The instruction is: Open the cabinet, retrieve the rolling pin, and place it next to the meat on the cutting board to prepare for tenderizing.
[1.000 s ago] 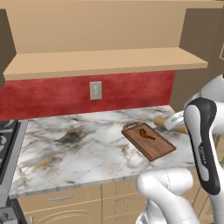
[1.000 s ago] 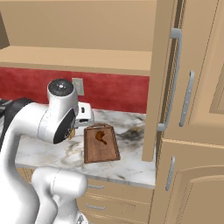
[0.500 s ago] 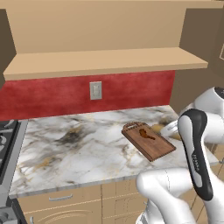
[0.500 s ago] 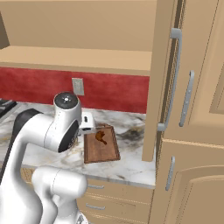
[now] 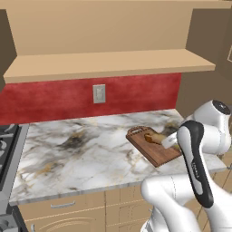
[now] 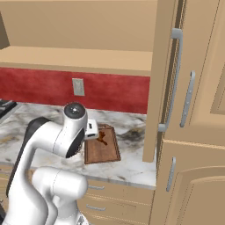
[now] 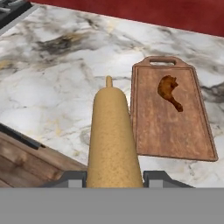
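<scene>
Holding the pin (image 7: 114, 140) in the gripper (image 7: 114, 178): in the hand view I see the two dark finger tips (image 7: 72, 179) pressed against either side of the tan cylinder at the bottom centre of the frame, so the jaws are clamped on it. The pin runs up the middle of that view, its thin far handle pointing toward the upper centre. It is in the air above the marble counter (image 7: 52, 87), not lying on anything I can see.

The board (image 7: 168, 118) sits right of centre in the hand view, flat on the counter, handle end toward the top of the frame. The pin overlaps the board's left edge in the picture; I cannot tell whether it is over the board or just beside it. The meat (image 7: 169, 92) lies on the upper half of the board, tail trailing toward the lower right.

In the left base view I see the board (image 5: 156, 152) right of centre, with the pin (image 5: 156, 138) showing over it next to the white hand.

In the right base view the cabinet door (image 6: 165, 79) stands open at centre right, the board (image 6: 103, 147) below it at centre, the meat (image 6: 102, 137) a dark spot on it.
</scene>
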